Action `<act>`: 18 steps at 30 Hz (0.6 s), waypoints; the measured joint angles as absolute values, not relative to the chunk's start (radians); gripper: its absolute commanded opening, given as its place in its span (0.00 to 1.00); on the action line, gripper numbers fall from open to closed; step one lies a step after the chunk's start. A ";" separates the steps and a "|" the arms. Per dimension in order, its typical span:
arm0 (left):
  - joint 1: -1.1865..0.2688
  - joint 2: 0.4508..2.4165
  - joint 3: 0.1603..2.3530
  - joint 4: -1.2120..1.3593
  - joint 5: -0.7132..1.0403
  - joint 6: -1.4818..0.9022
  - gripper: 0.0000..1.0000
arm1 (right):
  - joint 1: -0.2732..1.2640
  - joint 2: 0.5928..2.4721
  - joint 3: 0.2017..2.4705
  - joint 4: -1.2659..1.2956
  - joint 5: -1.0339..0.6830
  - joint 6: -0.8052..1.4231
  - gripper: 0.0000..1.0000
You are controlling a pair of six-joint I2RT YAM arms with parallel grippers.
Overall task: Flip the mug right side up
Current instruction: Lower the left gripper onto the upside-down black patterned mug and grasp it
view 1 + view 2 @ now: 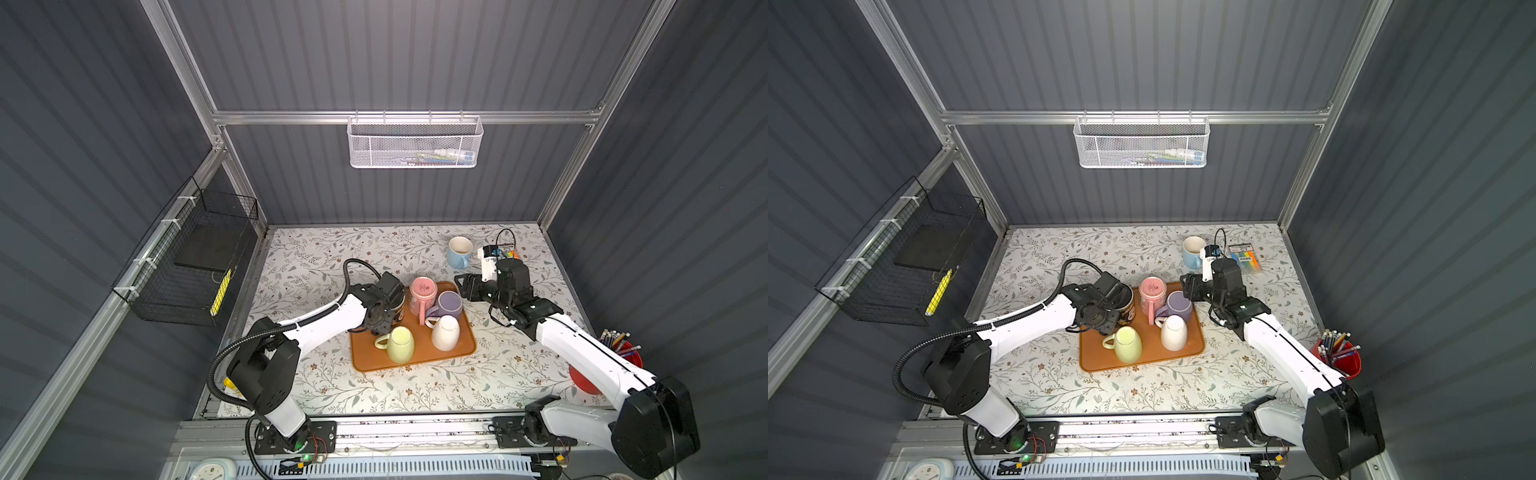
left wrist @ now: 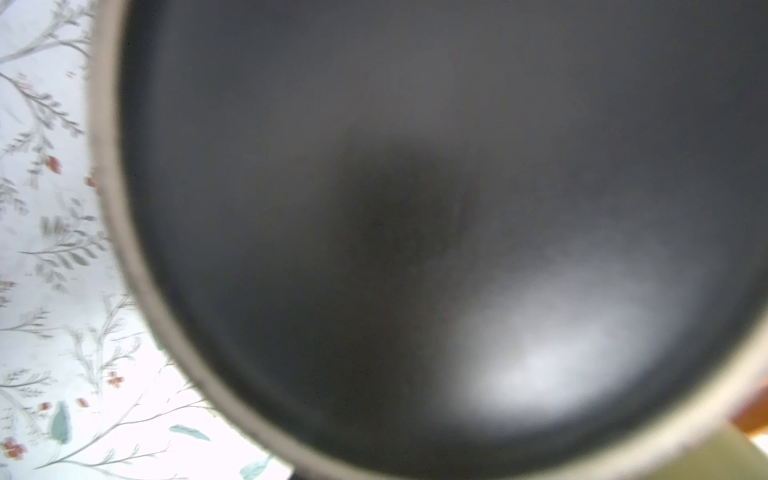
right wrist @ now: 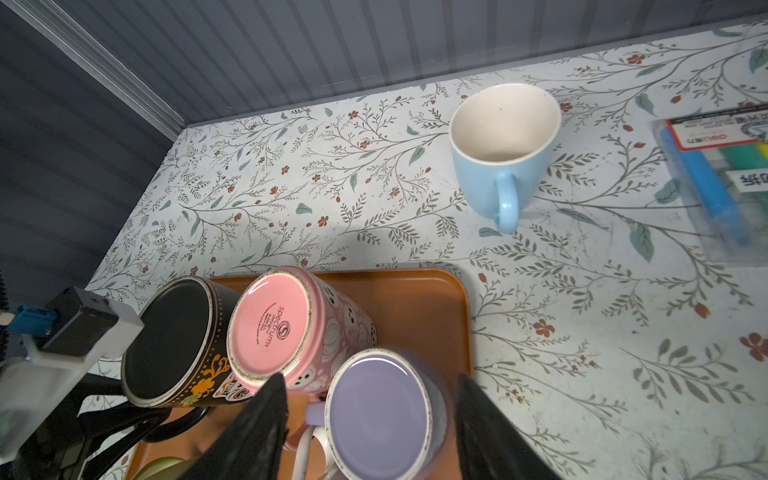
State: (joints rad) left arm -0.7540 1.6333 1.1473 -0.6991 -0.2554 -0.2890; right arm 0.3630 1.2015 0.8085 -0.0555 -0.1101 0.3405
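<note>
At the fingertips of your left gripper (image 1: 376, 326) you cannot tell much. Its fingers (image 3: 110, 430) show only as dark shapes low beside the handle of the black mug (image 3: 170, 345). Whether they pinch the handle or stand apart from it is not clear. The left wrist view is filled by the dark, blurred bottom of this mug, very near to the lens. The black mug is bottom up at the far left corner of the orange tray (image 1: 415, 361), and in both top views the body of the left gripper covers most of it. Whether it stands flat on the tray I cannot tell.

The fingers (image 3: 257, 424) of your right gripper (image 3: 370, 378) are spread wide. In the right wrist view the bottom of the purple mug (image 3: 378, 415) appears between them. In both top views, however, this gripper hangs by the tray's far right corner, just beside the purple mug, and nothing is in its grip.

Outward from there, you see the other mugs on the tray, all bottom up. The pink mug (image 1: 423, 291) is just beside the black one, and the purple mug is at its right. The white mug (image 1: 445, 332) is nearer to you than the purple one. The yellow-green mug (image 1: 401, 344) is at the near left of the tray.

On the flowered table (image 1: 316, 257), beyond the tray's far right corner and apart from it, a blue mug (image 1: 459, 251) stands upright. A pack of markers (image 1: 1246, 255) lies near it, and a red cup of pencils (image 1: 1339, 353) stands at the table's right edge.
</note>
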 measured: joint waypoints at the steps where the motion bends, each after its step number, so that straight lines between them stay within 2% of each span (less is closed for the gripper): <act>1: -0.754 1.633 1.147 -0.702 -0.263 -0.290 0.35 | 0.363 1.201 0.809 -0.055 -0.110 0.341 0.64; 9: -0.754 1.633 1.147 -0.707 -0.277 -0.292 0.38 | 0.363 1.201 0.805 -0.055 -0.110 0.341 0.64; 14: -0.754 1.645 1.147 -0.707 -0.277 -0.293 0.44 | 0.363 1.201 0.804 -0.055 -0.110 0.341 0.64; 18: -0.754 1.659 1.147 -0.707 -0.277 -0.293 0.43 | 0.363 1.201 0.804 -0.055 -0.110 0.341 0.64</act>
State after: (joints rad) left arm -0.7540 1.6588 1.1473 -0.7067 -0.2771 -0.2928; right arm 0.3634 1.2015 0.8043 -0.0551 -0.1101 0.3408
